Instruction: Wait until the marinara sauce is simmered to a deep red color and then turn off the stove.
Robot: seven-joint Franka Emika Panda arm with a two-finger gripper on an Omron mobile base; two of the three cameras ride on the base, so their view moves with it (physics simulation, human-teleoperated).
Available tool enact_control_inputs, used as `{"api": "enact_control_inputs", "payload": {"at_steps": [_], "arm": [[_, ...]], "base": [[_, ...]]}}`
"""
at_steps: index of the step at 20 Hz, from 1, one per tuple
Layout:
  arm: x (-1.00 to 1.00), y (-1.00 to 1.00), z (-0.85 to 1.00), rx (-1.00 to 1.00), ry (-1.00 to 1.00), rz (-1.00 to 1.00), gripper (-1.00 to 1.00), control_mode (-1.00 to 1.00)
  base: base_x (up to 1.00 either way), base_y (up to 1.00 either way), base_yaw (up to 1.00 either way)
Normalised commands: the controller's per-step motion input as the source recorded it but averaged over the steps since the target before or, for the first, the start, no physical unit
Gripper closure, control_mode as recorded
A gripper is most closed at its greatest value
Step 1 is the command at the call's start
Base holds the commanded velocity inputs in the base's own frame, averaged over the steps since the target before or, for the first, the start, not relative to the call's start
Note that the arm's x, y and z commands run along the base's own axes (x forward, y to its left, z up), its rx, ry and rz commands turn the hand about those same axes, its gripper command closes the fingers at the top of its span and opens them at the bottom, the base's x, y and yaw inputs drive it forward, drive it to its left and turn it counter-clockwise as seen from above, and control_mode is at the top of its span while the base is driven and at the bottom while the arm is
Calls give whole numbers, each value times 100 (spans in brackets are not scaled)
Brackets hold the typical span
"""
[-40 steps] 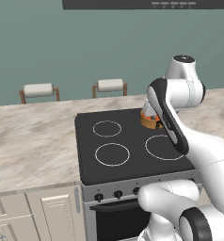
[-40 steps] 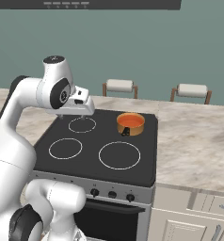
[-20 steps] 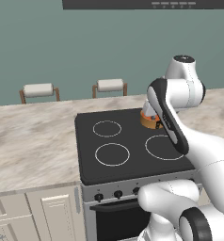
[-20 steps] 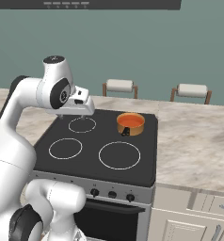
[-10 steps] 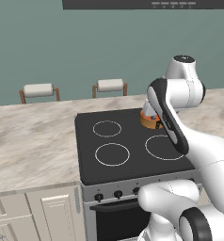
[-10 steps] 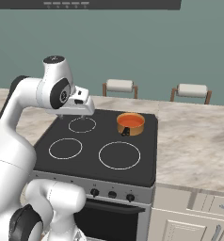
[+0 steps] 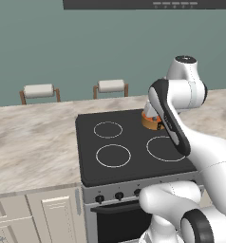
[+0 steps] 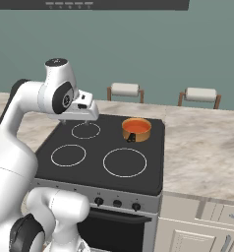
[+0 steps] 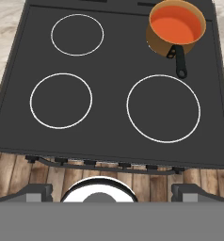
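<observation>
The stove is a black glass cooktop with white rings, seen from straight above in the hand view. A small copper pot stands on its far right burner, its dark handle pointing toward the front. The marinara sauce in it looks orange-red and smooth. My gripper hangs high over the stove's front edge, open, its fingertips wide apart and holding nothing. In the right base view the gripper hovers above the back left ring, left of the pot and its sauce. Black knobs line the steel front.
Marble counter runs on both sides of the stove. Two stools stand behind the counter against the teal wall. A dark hood hangs overhead. Pale cabinet doors sit below the counter. My own arm covers part of the pot.
</observation>
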Motion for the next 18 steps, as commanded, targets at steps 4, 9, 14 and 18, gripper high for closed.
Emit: {"api": "enact_control_inputs", "payload": {"at_steps": [4,9,14,18], "arm": [[0,0,0,0,0,0,-100,-100],[0,0,0,0,0,0,-100,-100],[0,0,0,0,0,0,-100,-100],[0,0,0,0,0,0,-100,-100]], "base": [[0,0,0],[0,0,0],[0,0,0],[0,0,0]]}}
